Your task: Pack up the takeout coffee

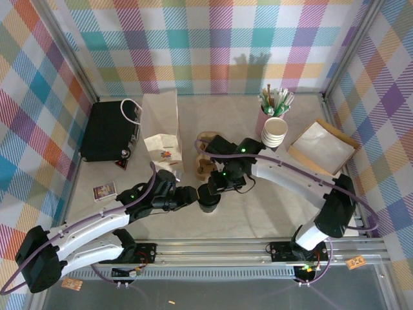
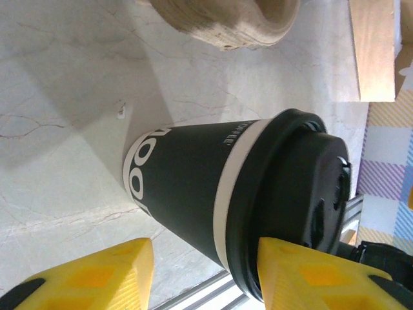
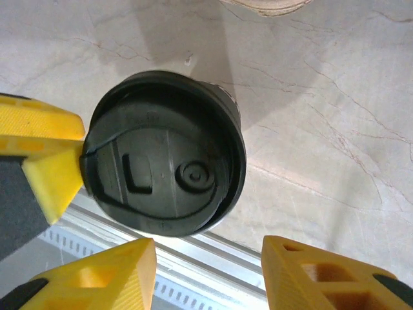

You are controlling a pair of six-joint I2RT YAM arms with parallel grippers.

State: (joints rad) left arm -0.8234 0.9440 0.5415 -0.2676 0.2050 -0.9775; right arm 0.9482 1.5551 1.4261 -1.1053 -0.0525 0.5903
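Coffee cup (image 2: 193,187), centre of left wrist view: large white characters on dark wrap, two "O" shapes legible, rest hidden. Small white print near lid: illegible. Paper bag (image 1: 161,139) and card (image 1: 104,191) print: unreadable.

The pale marbled worktop (image 1: 258,216) carries a black box (image 1: 110,132) at far left with a small card (image 1: 104,191) near it. There is also an upright white paper bag (image 1: 161,116), a brown pulp tray (image 1: 205,165), and the takeout coffee (image 2: 187,187) standing near the front edge. A stack of white cups (image 1: 274,132) stands beside a pink cup of stirrers (image 1: 268,110), and an open, shallow brown box with a white lining lies at right.
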